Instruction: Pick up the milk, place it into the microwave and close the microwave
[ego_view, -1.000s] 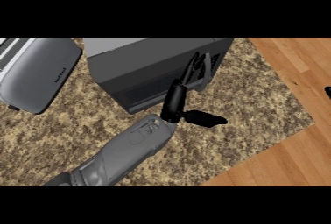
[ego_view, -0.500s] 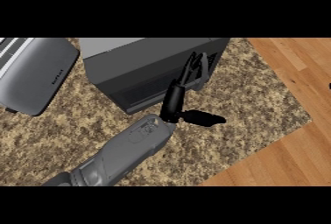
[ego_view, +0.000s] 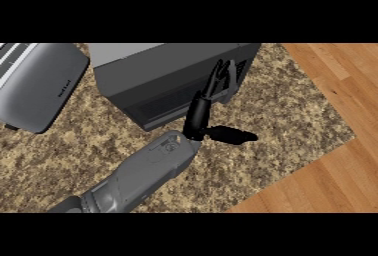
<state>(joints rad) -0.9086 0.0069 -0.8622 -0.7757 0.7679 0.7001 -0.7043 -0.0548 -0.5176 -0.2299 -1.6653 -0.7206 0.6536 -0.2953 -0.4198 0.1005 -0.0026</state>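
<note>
Speckled brown granite counter (ego_view: 295, 130) is occupied at the back by a dark grey microwave (ego_view: 155, 75), with a grey toaster (ego_view: 37, 90) set beside it at the left. The left hand (ego_view: 198, 117) is held open, its straight fingers (ego_view: 220, 82) laid against the microwave's front and nothing grasped. The milk cannot be seen.

Boxy dark grey microwave (ego_view: 159, 80) (lighter top, door flush shut) askew at the back of the speckled counter (ego_view: 295, 115)

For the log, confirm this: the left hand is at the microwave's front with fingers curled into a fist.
Not quite. The left hand is at the front of the microwave, but its fingers are straight, thumb spread aside, not a fist. The head view shows it.
</note>
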